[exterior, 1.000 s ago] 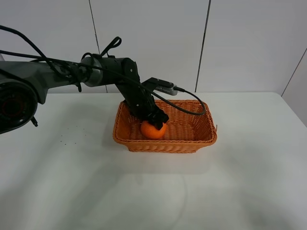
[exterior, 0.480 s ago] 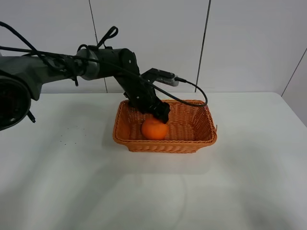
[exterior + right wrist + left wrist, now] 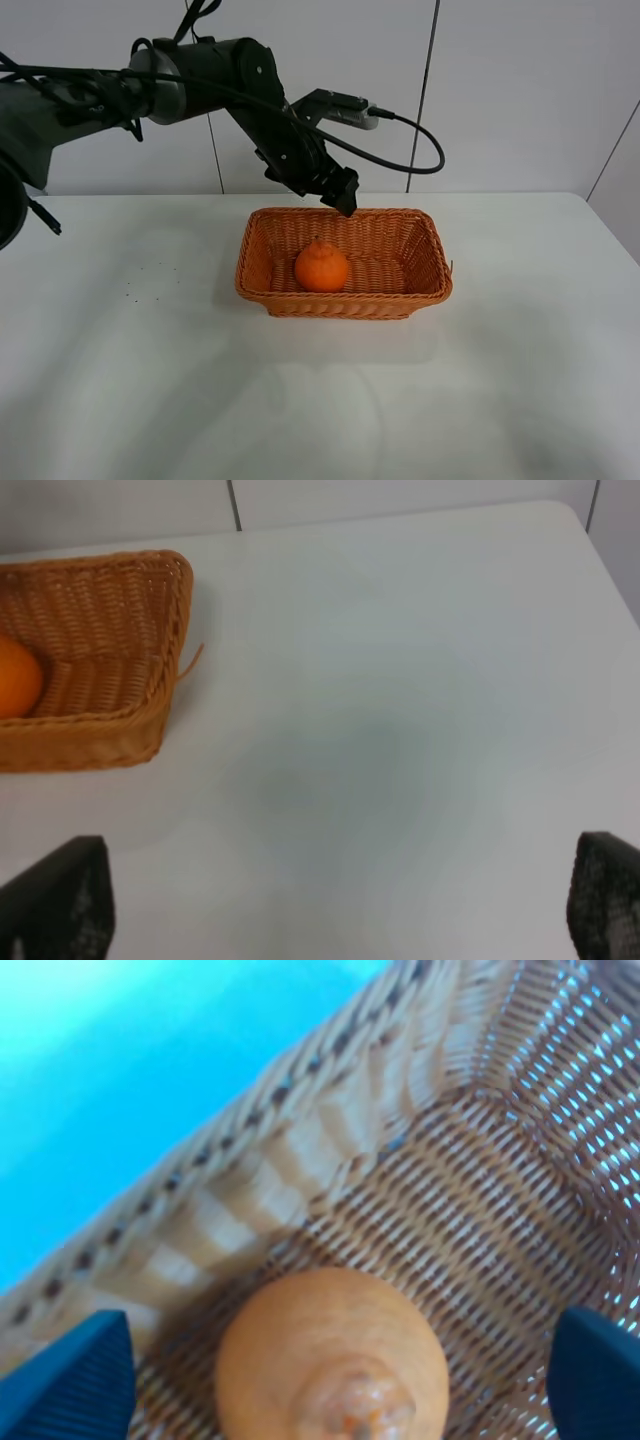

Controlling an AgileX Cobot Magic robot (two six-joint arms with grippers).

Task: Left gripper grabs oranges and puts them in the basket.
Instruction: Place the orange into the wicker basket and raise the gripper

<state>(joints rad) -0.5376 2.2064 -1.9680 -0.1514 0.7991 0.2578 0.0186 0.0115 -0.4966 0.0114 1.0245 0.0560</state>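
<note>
The orange point(image 3: 321, 267) lay on the floor of the basket point(image 3: 440, 286), just below the left pincer point(image 3: 345, 201). That pincer hung above the basket's back rim with its fingers point(image 3: 70, 1375) spread wide and nothing held between them. In the wrist view the fruit sat under the gap, touching neither finger. I judged the placing done and the step in hand a withdrawal. It would go best straight up and away, fingers kept apart so they snag neither wicker nor fruit, with an eye on the black cable point(image 3: 442, 155) looping beside the pincer. The right pincer point(image 3: 330, 900) hovered well apart over the bare counter point(image 3: 400, 680), wide open and empty. Count: one orange, one basket, two pincers, one cable.
</note>
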